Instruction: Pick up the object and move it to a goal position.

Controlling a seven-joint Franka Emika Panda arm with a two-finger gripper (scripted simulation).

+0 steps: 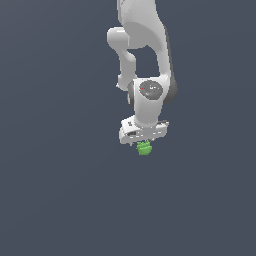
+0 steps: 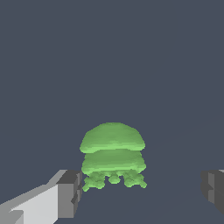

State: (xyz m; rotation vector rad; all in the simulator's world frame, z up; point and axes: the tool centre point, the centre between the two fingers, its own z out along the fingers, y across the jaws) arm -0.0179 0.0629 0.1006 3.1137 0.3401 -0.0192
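The object (image 1: pixel 144 148) is a small bright green lumpy item on the flat dark grey floor, directly beneath the white hand of my arm. In the wrist view the object (image 2: pixel 113 153) looks like stacked rounded lobes with small nubs and lies between my two dark-tipped fingers. My gripper (image 1: pixel 143 142) is still above it and open. In the wrist view the gripper (image 2: pixel 142 192) has one fingertip (image 2: pixel 70 192) close beside the object, while the other fingertip (image 2: pixel 213 189) stands well apart from it. I cannot tell whether the near fingertip touches it.
The dark grey floor (image 1: pixel 60 190) stretches flat on all sides. The white arm (image 1: pixel 145 60) rises above the gripper toward the top of the exterior view. No goal marker shows.
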